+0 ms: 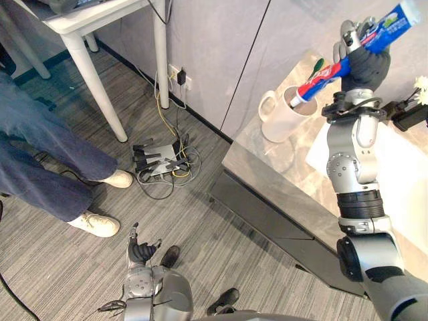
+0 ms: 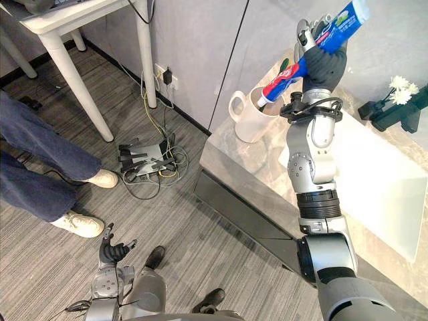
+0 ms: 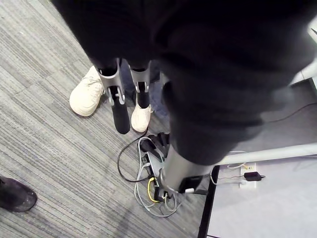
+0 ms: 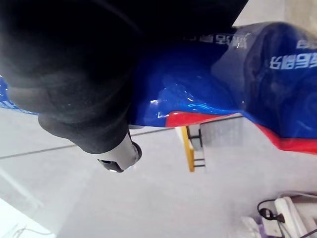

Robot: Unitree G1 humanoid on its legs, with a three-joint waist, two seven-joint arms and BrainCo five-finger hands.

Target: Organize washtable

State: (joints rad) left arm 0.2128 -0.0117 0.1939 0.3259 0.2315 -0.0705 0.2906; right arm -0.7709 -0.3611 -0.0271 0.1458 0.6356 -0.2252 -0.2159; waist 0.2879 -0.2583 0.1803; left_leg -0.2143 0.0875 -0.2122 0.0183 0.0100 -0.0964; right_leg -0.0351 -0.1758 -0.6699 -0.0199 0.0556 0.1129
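A blue, red and white toothpaste tube (image 1: 348, 61) is held tilted above the washtable, its cap end at the rim of a white mug (image 1: 284, 115). My right hand (image 1: 364, 57) is shut on the tube's middle; up close the tube (image 4: 208, 94) shows blue and red past the dark cover. The mug stands on the marbled washtable top (image 2: 267, 167) near its left corner, with something green poking out of it. My left hand (image 2: 110, 251) hangs low over the carpet, fingers relaxed and holding nothing; its fingers (image 3: 119, 106) point down at the floor.
A white basin (image 2: 374, 180) lies right of my arm. A dark vase with white flowers (image 2: 398, 100) lies at the back right. A person's legs and white shoes (image 1: 100, 224) stand at the left, near a power strip with tangled cables (image 1: 157, 164) and a white table leg (image 1: 97, 80).
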